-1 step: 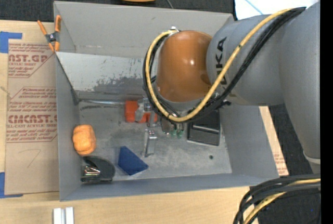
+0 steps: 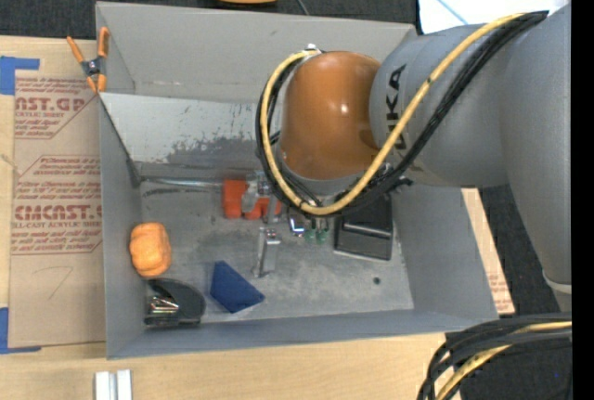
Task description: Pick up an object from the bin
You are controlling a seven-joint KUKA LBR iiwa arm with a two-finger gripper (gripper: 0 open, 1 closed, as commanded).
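Note:
My gripper (image 2: pixel 268 255) hangs below the arm's wrist over the middle of the bin floor, pointing down at bare grey floor. A small red-orange block (image 2: pixel 235 197) lies just up and left of it, close to the wrist. A blue wedge-shaped piece (image 2: pixel 232 287) rests on the floor down and left of the gripper, a short way apart from it. A black flat box (image 2: pixel 364 238) lies to the gripper's right, partly under the arm. Nothing shows in the gripper.
An orange rounded lump (image 2: pixel 150 248) sits near the bin's left wall. A black stapler (image 2: pixel 174 303) lies in the front left corner. The arm with its orange cover and cables hides the bin's right and rear middle.

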